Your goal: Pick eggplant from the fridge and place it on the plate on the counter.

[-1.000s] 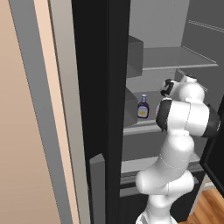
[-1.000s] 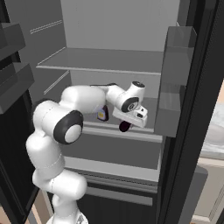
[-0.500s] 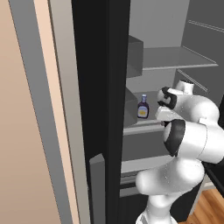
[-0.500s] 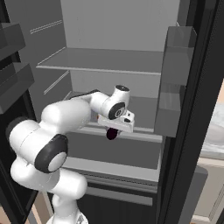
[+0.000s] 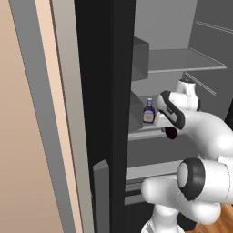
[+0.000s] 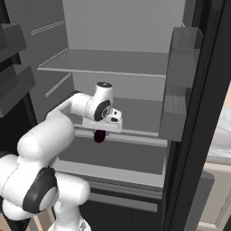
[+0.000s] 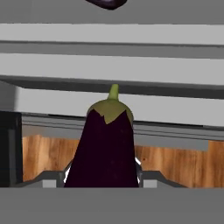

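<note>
Eggplant (image 7: 106,151), glossy dark purple with a dull green cap and short stem, sits clamped in the hand (image 6: 100,135), hanging just in front of the smooth grey shelf edge of the open fridge (image 6: 135,67), beside a small yellow-labelled bottle (image 5: 149,111).

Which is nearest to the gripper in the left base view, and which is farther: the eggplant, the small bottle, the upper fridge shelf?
1. The eggplant: held in the gripper, hanging below the hand.
2. The small bottle: on the middle shelf, just left of the hand.
3. The upper fridge shelf: well above the hand.
</note>
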Tool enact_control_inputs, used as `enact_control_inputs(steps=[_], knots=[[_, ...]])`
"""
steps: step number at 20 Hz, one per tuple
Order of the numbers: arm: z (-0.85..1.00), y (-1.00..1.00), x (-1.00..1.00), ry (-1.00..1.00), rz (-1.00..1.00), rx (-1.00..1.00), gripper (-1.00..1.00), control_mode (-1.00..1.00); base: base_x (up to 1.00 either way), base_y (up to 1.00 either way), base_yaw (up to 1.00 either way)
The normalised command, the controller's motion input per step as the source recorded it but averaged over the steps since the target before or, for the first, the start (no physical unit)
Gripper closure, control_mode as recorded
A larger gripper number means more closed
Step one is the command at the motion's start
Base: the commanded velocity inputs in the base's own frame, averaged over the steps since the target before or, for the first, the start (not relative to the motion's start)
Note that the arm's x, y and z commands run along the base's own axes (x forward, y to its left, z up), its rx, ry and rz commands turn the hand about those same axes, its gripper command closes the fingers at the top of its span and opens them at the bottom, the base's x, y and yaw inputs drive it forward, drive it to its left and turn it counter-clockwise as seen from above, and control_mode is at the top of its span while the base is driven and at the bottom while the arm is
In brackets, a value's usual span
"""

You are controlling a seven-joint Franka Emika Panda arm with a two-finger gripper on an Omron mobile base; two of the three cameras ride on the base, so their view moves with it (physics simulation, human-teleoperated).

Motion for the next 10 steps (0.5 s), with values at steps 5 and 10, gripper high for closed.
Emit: enact_control_inputs(steps=[5,10], knots=[[0.59,0.32,-0.40,0.00,0.05,-0.04,1.00,-1.00,0.00,0.00,0.00],[0.54,0.16,-0.41,0.00,0.04,-0.04,1.00,-1.00,0.00,0.00,0.00]])
